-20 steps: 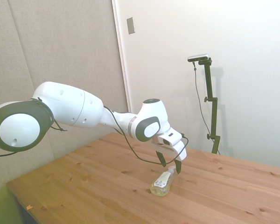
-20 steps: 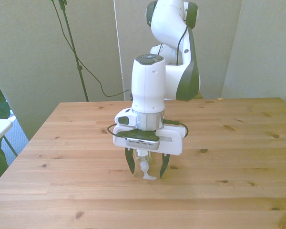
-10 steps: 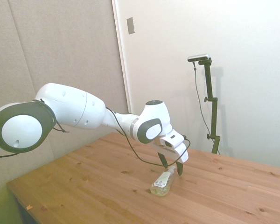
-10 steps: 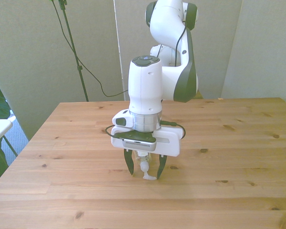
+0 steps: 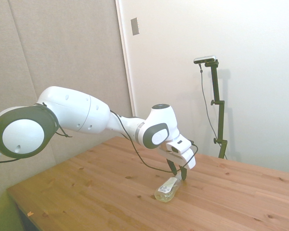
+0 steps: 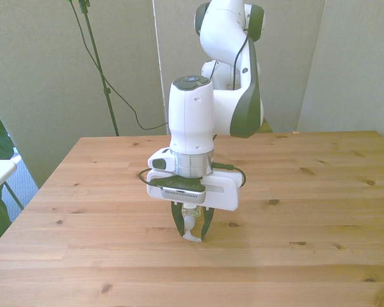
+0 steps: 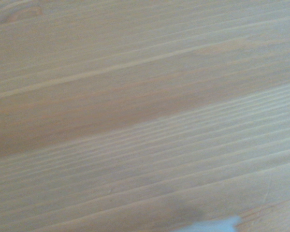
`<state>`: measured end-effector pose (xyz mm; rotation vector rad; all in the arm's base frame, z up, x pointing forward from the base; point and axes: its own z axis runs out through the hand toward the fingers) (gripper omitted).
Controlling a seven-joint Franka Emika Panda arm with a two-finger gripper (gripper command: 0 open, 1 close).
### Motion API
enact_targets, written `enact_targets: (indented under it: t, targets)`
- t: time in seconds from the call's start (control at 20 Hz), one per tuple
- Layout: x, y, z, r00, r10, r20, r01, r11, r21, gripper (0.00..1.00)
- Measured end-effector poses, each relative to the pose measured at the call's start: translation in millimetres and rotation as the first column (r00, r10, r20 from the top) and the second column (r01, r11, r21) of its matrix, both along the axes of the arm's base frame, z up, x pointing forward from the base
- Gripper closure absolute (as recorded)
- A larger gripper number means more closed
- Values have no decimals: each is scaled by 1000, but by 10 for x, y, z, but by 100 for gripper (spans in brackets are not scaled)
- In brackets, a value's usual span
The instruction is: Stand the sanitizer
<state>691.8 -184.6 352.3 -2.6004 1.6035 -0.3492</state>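
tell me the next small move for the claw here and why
Probably close the fingers further on the pump end. The claw looks only partly closed around the white nozzle end of the sanitizer, which lies on its side on the table, so gripping that end would let it be pivoted toward upright.

Wooden table (image 5: pixel 96 192), sanitizer (image 5: pixel 166 188) lying on its side near the middle

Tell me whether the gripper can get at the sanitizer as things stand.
Probably yes. The gripper is already down at the pump end of the sanitizer, which lies on its side on the table, fingers closed in around the nozzle. Nothing else stands near it.
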Motion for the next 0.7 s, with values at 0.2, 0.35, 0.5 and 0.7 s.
enact_targets:
  t: [0.2,0.35,0.5,0.7]
  targets:
    - [-2,-4,2,1000,-4,-2,5,1000,9,100]
    - [1,21,11,1000,-16,-9,16,1000,14,100]
    - [32,170,67,999,-52,16,52,999,-3,100]
    - [19,408,249,993,-80,82,83,996,-30,100]
